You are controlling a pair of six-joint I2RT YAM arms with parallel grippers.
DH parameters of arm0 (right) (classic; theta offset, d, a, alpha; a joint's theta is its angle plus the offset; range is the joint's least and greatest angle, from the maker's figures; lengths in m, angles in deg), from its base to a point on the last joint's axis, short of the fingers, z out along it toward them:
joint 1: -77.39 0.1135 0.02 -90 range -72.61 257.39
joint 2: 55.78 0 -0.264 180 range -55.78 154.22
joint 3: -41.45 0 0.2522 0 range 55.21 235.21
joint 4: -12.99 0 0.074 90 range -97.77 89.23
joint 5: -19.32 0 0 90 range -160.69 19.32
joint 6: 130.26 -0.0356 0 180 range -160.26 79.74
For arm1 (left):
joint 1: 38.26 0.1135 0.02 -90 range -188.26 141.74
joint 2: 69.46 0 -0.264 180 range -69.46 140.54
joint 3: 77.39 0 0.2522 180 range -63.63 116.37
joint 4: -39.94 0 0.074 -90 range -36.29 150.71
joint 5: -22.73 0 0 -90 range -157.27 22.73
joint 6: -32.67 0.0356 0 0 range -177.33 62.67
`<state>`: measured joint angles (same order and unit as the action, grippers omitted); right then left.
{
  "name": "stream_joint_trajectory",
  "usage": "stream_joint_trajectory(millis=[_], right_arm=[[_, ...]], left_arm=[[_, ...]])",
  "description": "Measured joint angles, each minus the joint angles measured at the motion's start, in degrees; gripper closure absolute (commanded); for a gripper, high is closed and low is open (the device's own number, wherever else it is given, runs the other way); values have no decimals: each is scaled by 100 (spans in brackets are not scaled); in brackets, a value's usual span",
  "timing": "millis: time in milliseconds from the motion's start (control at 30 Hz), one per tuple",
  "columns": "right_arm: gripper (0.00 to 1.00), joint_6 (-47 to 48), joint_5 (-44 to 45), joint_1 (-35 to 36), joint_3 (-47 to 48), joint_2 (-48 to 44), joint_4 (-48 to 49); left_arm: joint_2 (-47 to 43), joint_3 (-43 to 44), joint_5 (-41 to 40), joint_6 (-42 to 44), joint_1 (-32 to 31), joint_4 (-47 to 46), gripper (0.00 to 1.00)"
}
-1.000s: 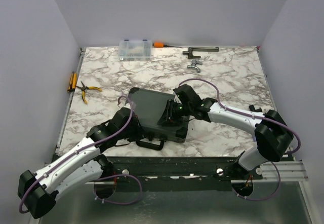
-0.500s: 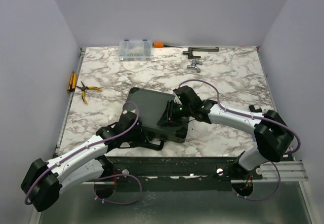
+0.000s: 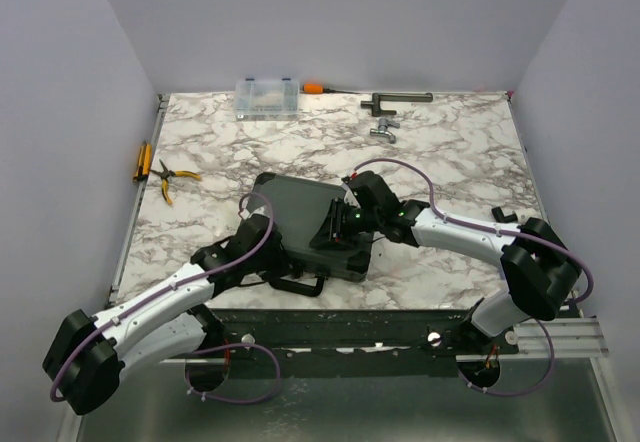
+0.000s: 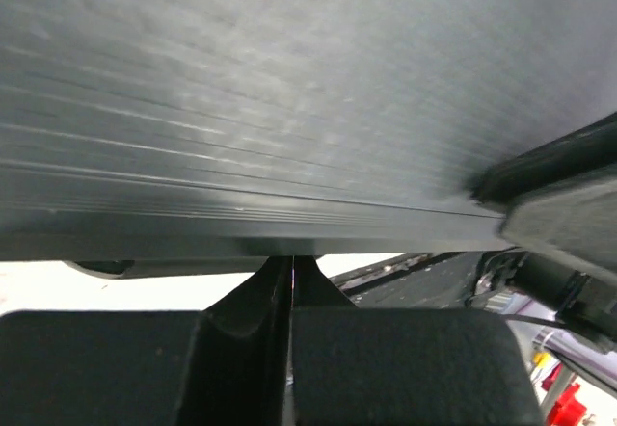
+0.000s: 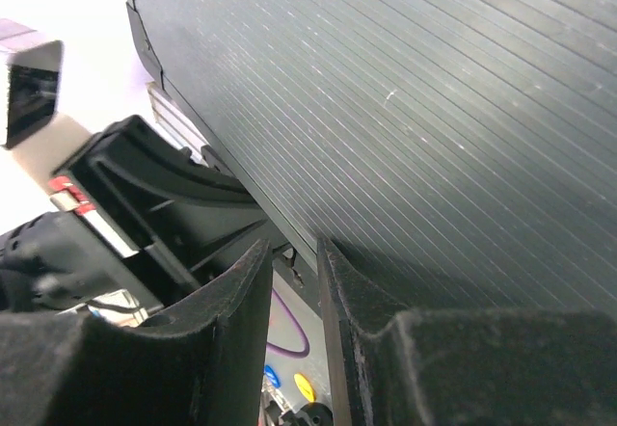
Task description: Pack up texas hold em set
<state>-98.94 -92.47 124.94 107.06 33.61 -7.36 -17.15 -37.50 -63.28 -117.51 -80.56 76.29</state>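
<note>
The black hard case (image 3: 298,212) lies closed on the marble table, its handle (image 3: 300,285) at the near edge. Chips, cards and tokens are out of view. My left gripper (image 3: 266,258) is shut and empty at the case's near left edge; in the left wrist view (image 4: 291,274) its fingers touch just under the ribbed case wall (image 4: 289,89). My right gripper (image 3: 336,230) rests on the right part of the lid. In the right wrist view (image 5: 294,257) its jaws stand a narrow gap apart with nothing between them, against the edge of the ribbed lid (image 5: 434,108).
A clear organiser box (image 3: 267,96) and an orange-handled screwdriver (image 3: 315,88) lie at the back. Metal tools (image 3: 395,99) lie at the back right. Yellow-handled pliers (image 3: 170,177) and an orange-handled tool (image 3: 142,160) lie at the left edge.
My left arm has come down a little and its gripper has sunk lower at the case's near left edge. The right gripper has barely moved.
</note>
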Motion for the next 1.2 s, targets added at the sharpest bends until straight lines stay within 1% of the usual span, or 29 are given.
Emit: stream_joint_trajectory(millis=[133,533,733,933,1100,1200], right_arm=[[68,0,-2,0,0,2,4],[68,0,0,0,-2,4,4],[69,2,-13,0,-11,13,39],[69,2,-42,0,-24,37,114],[69,2,-63,0,-24,57,157],[69,2,-66,0,-26,57,162]], left_arm=[[-13,345,-129,87,79,216,100],[-136,435,-103,264,179,376,100],[-1141,341,-306,269,256,402,100],[-1961,-284,-369,74,260,750,100],[-1808,-496,-363,-28,260,833,100],[-1449,-509,-308,-37,260,693,100]])
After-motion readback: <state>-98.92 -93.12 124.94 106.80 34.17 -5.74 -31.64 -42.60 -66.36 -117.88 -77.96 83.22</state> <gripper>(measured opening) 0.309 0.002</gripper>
